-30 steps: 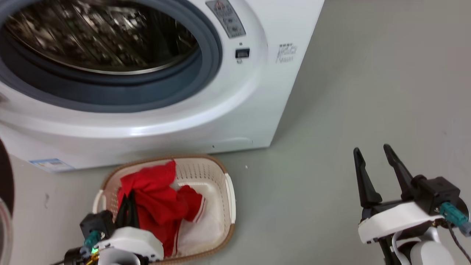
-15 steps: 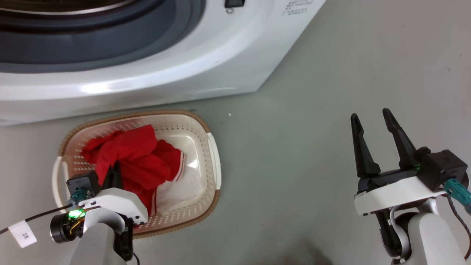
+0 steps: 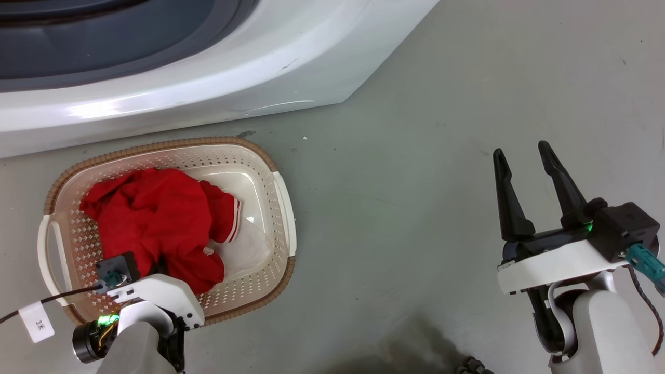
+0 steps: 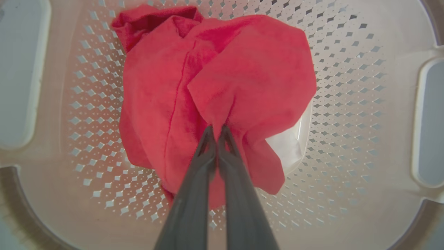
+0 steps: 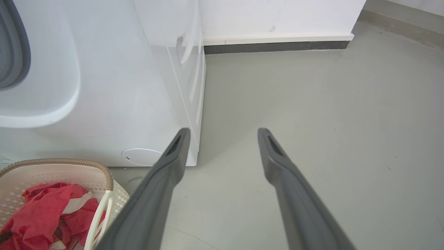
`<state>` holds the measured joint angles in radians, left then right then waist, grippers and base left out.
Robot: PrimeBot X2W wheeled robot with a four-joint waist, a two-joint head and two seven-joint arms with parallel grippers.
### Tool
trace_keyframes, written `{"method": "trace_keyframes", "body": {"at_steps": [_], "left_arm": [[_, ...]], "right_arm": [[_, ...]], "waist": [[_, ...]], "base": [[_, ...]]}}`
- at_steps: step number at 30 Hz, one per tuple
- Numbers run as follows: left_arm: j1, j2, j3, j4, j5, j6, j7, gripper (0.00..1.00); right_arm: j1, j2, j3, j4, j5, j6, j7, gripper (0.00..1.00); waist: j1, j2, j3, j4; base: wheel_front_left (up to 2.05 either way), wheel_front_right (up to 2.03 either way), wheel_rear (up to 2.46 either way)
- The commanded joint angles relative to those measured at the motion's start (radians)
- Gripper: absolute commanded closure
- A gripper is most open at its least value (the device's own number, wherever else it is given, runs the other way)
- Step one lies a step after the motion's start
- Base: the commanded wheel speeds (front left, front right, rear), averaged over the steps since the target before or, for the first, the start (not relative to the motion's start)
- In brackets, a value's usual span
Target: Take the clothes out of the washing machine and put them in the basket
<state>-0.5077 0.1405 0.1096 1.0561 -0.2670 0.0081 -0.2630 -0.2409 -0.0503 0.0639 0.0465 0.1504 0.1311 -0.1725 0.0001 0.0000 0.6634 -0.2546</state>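
In the head view, the clothes (image 3: 150, 218) are lying bunched inside the basket (image 3: 156, 146), which is sitting on the floor (image 3: 415, 208) just in front of the washing machine (image 3: 234, 88). The right tool (image 3: 521, 148) is hanging well apart, spread open and holding nothing. In the left wrist view, the left tool (image 4: 216, 129) is pinching a red fold tightly (a white part is peeking out beneath). In the right wrist view, the basket is showing beside the machine. The likely risk is the left tool lifting before letting go, which would be dragging the fabric back out over the rim.
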Motion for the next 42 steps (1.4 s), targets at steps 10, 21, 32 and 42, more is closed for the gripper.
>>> {"method": "trace_keyframes", "body": {"at_steps": [10,21,32,42], "left_arm": [[-0.01,-0.007,0.013,0.046,0.005,-0.018,-0.002,0.0],[0.081,-0.033,0.047,-0.128,0.036,-0.043,-0.003,0.0],[0.203,-0.064,0.088,-0.41,0.104,-0.054,-0.003,0.0],[0.292,-0.085,0.052,-0.696,0.169,-0.058,-0.003,0.0]], "right_arm": [[-0.008,0.0,-0.003,0.038,0.003,-0.001,-0.015,0.0],[0.049,0.0,-0.014,0.076,-0.012,-0.001,-0.003,0.0],[0.128,0.0,-0.037,0.063,-0.036,-0.001,0.032,0.0],[0.186,0.0,-0.029,0.038,-0.042,-0.001,0.058,0.0]], "waist": [[-0.0001,0.0,-0.092,0.022],[-0.0001,0.0,-0.287,0.073],[-0.0001,0.0,-0.439,0.112],[-0.0001,0.0,-0.536,0.157]], "base": [[0.0,0.0,0.0],[0.0,0.0,0.0],[0.0,0.0,0.0],[0.0,0.0,0.0]]}}
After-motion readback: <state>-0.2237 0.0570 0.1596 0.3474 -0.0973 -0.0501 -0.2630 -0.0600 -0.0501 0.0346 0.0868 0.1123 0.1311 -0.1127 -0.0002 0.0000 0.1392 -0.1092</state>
